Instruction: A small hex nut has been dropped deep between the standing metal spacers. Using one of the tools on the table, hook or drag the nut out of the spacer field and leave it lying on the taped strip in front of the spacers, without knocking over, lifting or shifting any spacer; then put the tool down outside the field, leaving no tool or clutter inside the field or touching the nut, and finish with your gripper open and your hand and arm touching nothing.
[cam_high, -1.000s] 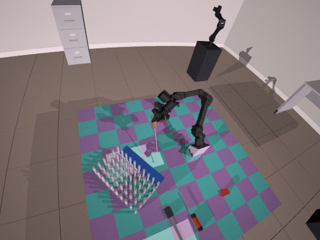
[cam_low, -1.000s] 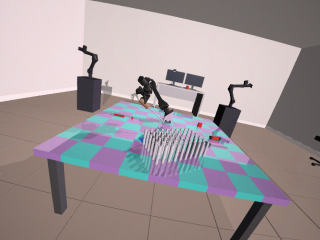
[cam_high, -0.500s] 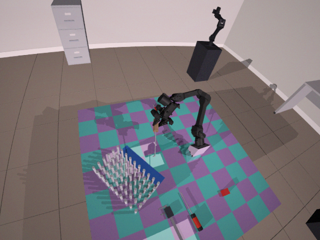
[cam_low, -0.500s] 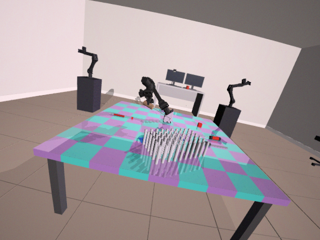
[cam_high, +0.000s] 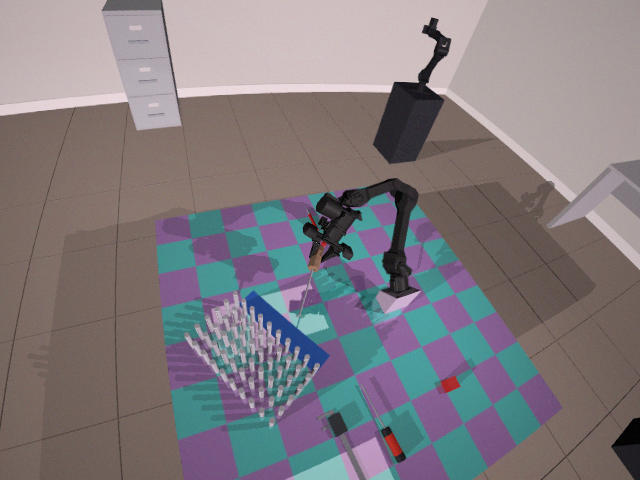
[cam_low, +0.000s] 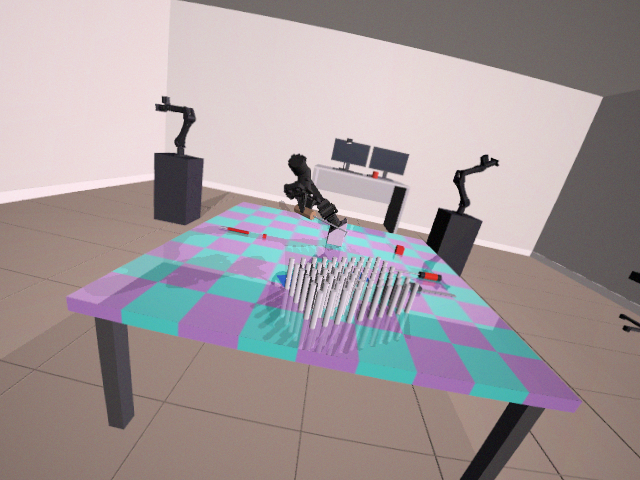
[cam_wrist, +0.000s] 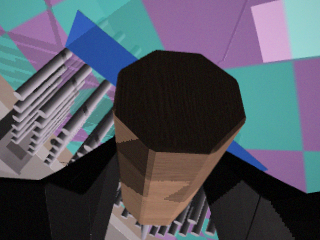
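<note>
My gripper (cam_high: 317, 254) (cam_low: 301, 207) (cam_wrist: 161, 148) is shut on the wooden handle (cam_high: 313, 264) (cam_low: 306, 212) (cam_wrist: 180, 100) of a thin-shafted tool, held above the table. The shaft slants down from the handle, and its end appears over the blue taped strip (cam_high: 310, 347) (cam_low: 281, 279) (cam_wrist: 100, 55) in the top view; its height there is unclear. The white standing spacers (cam_high: 236, 297) (cam_low: 292, 273) (cam_wrist: 42, 74) form a dense field beside the strip, and the ones I can make out are upright. The hex nut cannot be made out in any view.
A red-and-black screwdriver (cam_high: 393, 445) (cam_low: 430, 276) and a grey dark-headed tool (cam_high: 338, 423) lie beside the field. A red block (cam_high: 450, 384) (cam_low: 399, 250) lies farther off. A slim red tool (cam_high: 312, 220) (cam_low: 237, 230) and a small red cube (cam_low: 264, 236) lie on the gripper's side.
</note>
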